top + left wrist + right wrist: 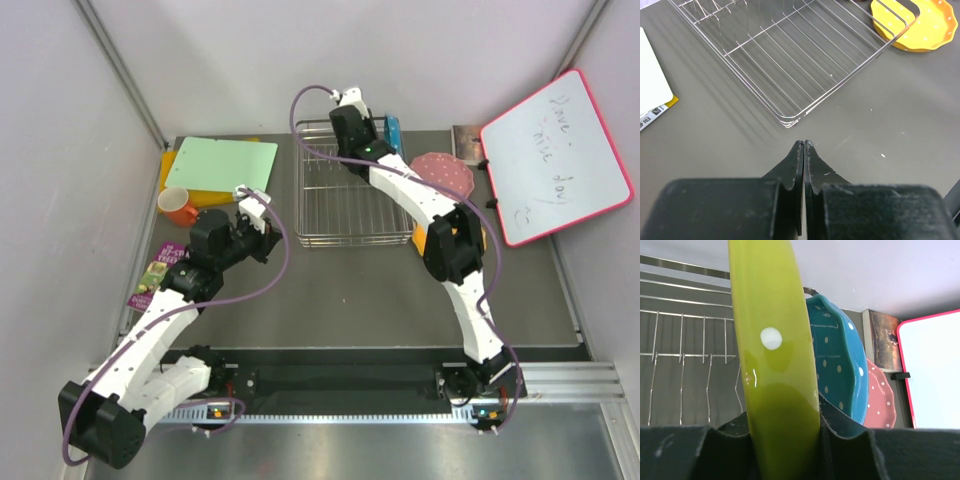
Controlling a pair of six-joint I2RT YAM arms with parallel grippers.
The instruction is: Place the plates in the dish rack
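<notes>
Top view. The right arm reaches over the far right corner of the dish rack point(330, 205), with the right gripper point(352, 125) above the divider row. Its load is hidden under the wrist from here. The blue plate point(393, 134) stands on edge at that same corner. The pink plate point(445, 172) lies flat on the table just right of the rack. The orange plate point(419, 237) lies by the rack's near right corner, mostly under the arm. The left gripper point(268, 232) is parked off the rack's left side, near the orange cup point(178, 205) and the green cutting board point(225, 165).

Left wrist. The jaws are pressed together with nothing between them, pointing at the rack's near corner. The orange plate lies flat outside the wire, not loaded.

Right wrist. The fingers are clenched on the yellow-green plate point(775, 340), held on edge and close to upright. The blue plate is just beside it; I can't tell whether they touch. Dividers show to the left. The plate's bottom rim is out of frame, so it is probably not yet seated.

Step in hand: slotting the yellow-green plate next to the blue.
- Keep it vertical.
- Line its edge up with a free gap between dividers.
- Lower it straight down.
- Keep it off the blue plate so that one isn't tipped.
- Open the fingers only once the rim rests on the wires.
</notes>
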